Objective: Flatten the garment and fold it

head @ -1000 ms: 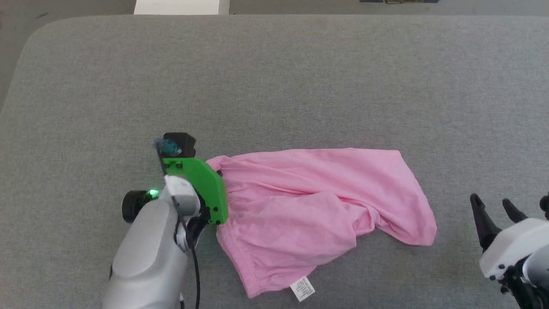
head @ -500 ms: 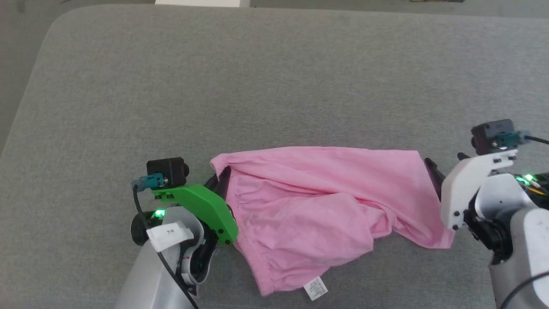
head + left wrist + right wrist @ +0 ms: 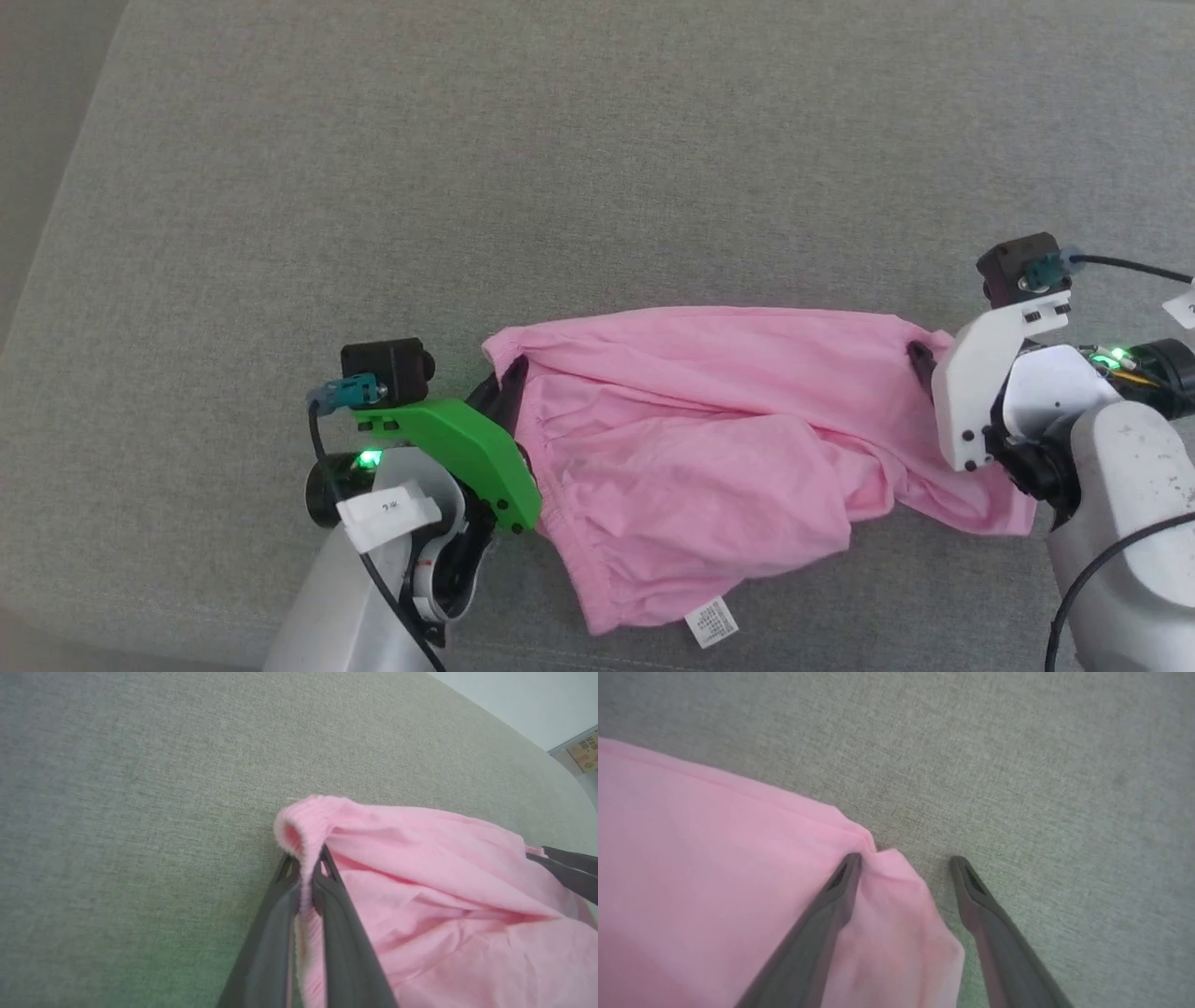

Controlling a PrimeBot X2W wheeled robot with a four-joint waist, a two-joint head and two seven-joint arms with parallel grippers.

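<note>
The light pink shorts (image 3: 709,448) lie crumpled on the grey surface, waistband to the left, with a small white tag (image 3: 711,623) at the near edge. My left gripper (image 3: 509,387) is shut on the gathered waistband corner (image 3: 303,826), which stands pinched between its dark fingers (image 3: 341,933). My right gripper (image 3: 920,359) is open at the shorts' far right corner (image 3: 896,863). One of its fingers (image 3: 831,896) presses on the pink cloth and the other (image 3: 976,896) rests on bare surface beside it.
The grey fabric-covered surface (image 3: 597,168) spreads wide beyond the shorts; its left edge (image 3: 56,215) drops off to a paler floor. In the left wrist view the right gripper's fingers (image 3: 567,872) show past the cloth.
The right arm has come in from the lower right to the shorts' right corner. The left gripper still holds the waistband corner. The head camera has tilted, shifting the whole picture.
</note>
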